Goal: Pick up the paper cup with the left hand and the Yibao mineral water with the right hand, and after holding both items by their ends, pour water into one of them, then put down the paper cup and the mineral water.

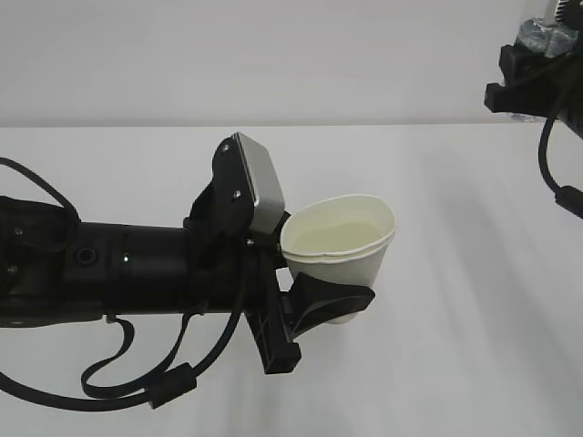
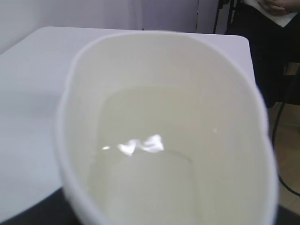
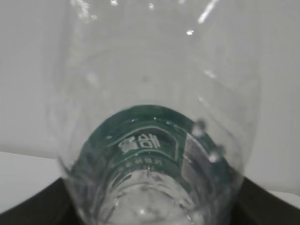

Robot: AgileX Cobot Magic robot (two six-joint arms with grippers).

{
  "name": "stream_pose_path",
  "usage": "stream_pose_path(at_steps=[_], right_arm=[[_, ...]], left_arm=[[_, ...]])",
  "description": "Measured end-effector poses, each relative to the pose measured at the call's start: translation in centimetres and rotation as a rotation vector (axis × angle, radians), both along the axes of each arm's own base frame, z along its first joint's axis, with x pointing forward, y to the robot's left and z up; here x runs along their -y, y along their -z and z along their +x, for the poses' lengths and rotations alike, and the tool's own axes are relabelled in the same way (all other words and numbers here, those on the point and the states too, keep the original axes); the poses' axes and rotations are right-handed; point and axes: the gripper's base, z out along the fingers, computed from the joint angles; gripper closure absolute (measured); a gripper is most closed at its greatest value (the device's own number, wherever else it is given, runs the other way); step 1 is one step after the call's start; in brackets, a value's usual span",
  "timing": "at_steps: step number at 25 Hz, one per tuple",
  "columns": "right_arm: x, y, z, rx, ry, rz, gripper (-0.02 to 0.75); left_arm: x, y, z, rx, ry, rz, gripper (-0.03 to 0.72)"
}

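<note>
A white paper cup (image 1: pixel 342 255), its rim squeezed to an oval and holding a shallow pool of pale liquid, rides above the white worktop (image 1: pixel 474 273) in the left hand's pincer (image 1: pixel 314 305), which is clenched on its lower wall. The Yibao mineral water (image 3: pixel 150 140) fills the right wrist view, a clear ribbed bottle gripped near one end by the right hand's pincer (image 3: pixel 150 213); in the exterior view that arm (image 1: pixel 537 73) sits at the upper right edge, well apart from the cup, with only a little crinkled plastic showing.

The squeezed, slightly tilted cup looks liable to slop on the way down, and a firmer squeeze could buckle it. The bottle's dark green label carries white Chinese characters, too blurred to read with confidence.
</note>
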Motion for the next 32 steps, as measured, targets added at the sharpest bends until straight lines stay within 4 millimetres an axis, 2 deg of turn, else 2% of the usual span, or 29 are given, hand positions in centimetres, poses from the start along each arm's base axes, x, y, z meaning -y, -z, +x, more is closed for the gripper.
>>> stream_pose_path(at_steps=[18,32], right_arm=[[0.05,0.19,-0.01,-0.021,0.005,0.01,0.293],[0.04,0.22,-0.01,-0.024,0.005,0.004,0.293]], left_arm=[[0.0,0.0,0.0,0.0,-0.001,0.0,0.315],[-0.1,-0.33,0.65,-0.034,-0.089,-0.05,0.315]])
